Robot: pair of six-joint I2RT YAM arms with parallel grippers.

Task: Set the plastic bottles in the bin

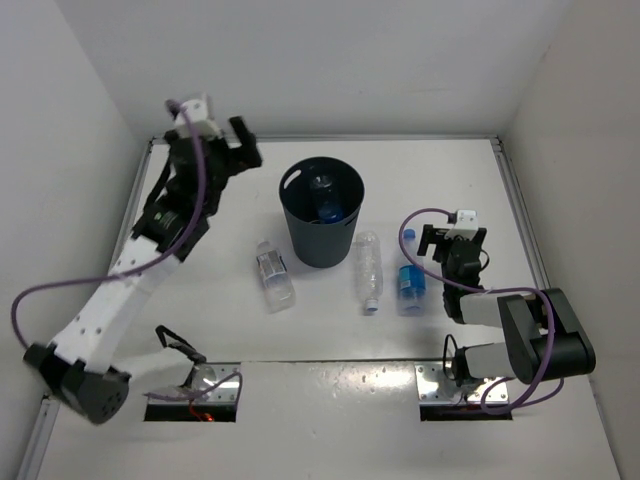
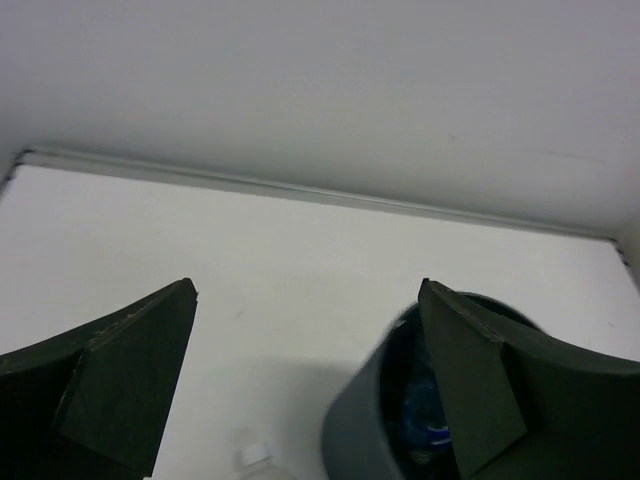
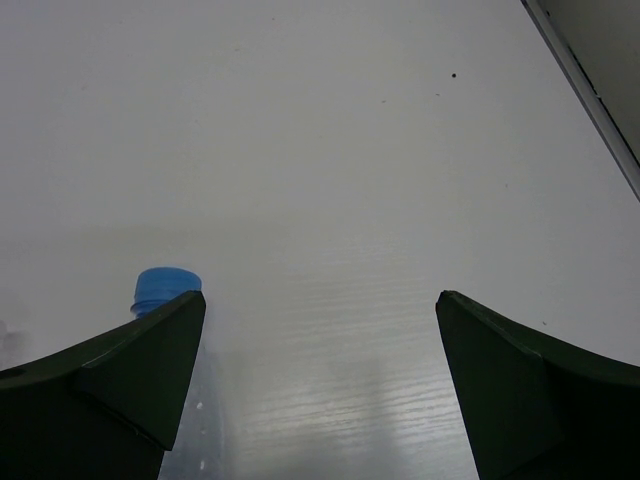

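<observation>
White table [image 1: 430,170] boxed by white walls [image 1: 330,60], bin [image 1: 320,238] standing mid-table; left pincer [image 2: 305,300] and right pincer [image 3: 320,310] both spread.

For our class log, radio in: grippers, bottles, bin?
Left gripper open, raised beside bin. Right gripper open by blue-label bottle. One bottle binned; grey-label bottle, unlabelled bottle also on table. No obstruction.

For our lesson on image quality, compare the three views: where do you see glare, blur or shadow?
Top external: even, diffuse light, but the moving left arm is blurred and there is glare on the metal front below the table. Left wrist: the bin's rim is blurred behind the dark left tool. Right wrist: a pale sheen on the table between the fingers of the right tool; the blue cap is fairly crisp.
</observation>
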